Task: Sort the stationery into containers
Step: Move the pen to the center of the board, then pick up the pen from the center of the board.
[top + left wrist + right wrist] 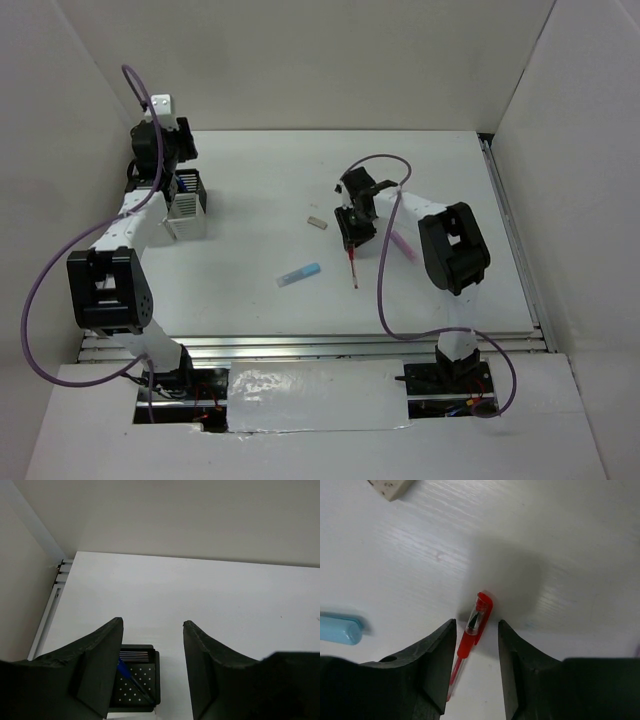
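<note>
Here, right gripper [477,626] straddles red pen [479,614], jaws narrow, not pinching — left gripper [152,626], jaws wide, over bin [156,677] holding blue pen [128,675].

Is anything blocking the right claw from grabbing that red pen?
Nothing visible does. The red pen lies between the open fingers of the right gripper. The eraser and the light-blue marker sit off to one side, clear of them.

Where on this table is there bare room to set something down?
Bare: the far strip between the bins and right hand; the near-left stretch between left arm and light-blue marker; the right side along the rail. Crowded: mid-table, where eraser, red pen and lilac marker cluster round that hand.
</note>
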Controlling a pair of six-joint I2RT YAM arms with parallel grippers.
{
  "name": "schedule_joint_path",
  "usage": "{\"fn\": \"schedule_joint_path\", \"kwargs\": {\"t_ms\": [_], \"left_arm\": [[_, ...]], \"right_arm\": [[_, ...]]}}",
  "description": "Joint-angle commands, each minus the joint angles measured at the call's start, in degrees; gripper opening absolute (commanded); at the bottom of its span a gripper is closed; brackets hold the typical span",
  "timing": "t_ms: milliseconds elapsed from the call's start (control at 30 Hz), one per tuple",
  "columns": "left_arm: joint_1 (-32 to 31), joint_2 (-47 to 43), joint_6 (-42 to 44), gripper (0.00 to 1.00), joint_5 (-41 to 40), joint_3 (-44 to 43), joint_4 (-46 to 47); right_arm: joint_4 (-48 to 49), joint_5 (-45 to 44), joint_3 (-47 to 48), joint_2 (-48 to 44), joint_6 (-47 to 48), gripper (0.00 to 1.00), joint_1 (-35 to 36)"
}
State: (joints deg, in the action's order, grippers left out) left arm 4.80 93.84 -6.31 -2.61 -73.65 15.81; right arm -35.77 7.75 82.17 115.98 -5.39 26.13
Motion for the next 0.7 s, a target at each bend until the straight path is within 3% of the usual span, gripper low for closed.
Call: {"fn": "schedule_joint_path", "kwargs": {"t_ms": [0,167,667], "left_arm": [[-0.3,-3.0,-0.5,0.63,1.0,0.7,1.2],[-0.2,-4.3,-1.3,0.64,1.6,0.9,0.8],[0.5,-8.5,-5.6,0.64,3.9,2.5,-2.5]], "right_arm": [[-4.7,-2.4,-0.2,0.3,3.1,0.47,-0.2],[-4.1,-0.7,-6.1,-3.2,3.3,0.5,-0.2],[-2.5,1.5,-13.9,-3.8,1.2,0.45,2.8]]}}
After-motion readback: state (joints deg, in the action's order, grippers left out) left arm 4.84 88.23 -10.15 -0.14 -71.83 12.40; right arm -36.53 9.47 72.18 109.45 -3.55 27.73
